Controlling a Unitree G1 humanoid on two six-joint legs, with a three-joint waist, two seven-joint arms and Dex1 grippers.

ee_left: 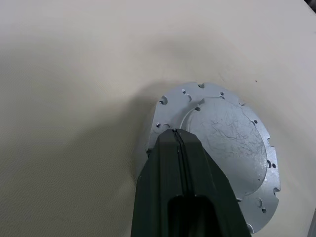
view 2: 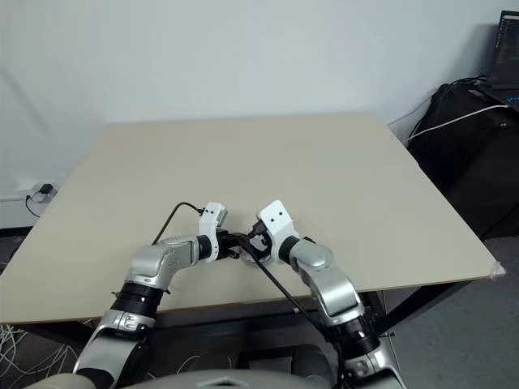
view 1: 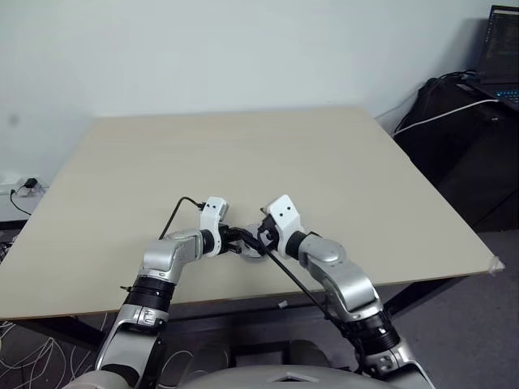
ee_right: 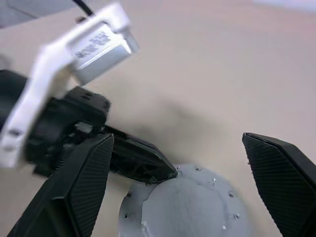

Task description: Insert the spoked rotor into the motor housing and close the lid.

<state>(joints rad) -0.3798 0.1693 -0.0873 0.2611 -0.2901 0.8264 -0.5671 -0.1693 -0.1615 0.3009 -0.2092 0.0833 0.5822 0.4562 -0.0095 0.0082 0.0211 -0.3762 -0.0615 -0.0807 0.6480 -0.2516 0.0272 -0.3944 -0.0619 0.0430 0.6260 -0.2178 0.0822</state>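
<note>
The lid (ee_left: 227, 143), a shiny grey metal disc with small holes round its rim and a raised round centre, lies on the motor housing near the table's front edge. My left gripper (ee_left: 176, 133) is shut, and its joined tips rest on the lid's rim; it also shows in the right wrist view, left gripper (ee_right: 168, 174). My right gripper (ee_right: 177, 138) hangs open just above the lid (ee_right: 187, 202), with nothing between its wide-apart fingers. In the head view both grippers meet over the lid (view 1: 253, 250). The spoked rotor is hidden.
The pale wooden table (view 1: 243, 154) stretches far back and to both sides. Dark bags (view 1: 462, 138) and a laptop (view 1: 503, 57) stand off the table's right side. Cables and a wall socket (view 1: 24, 188) are by the floor on the left.
</note>
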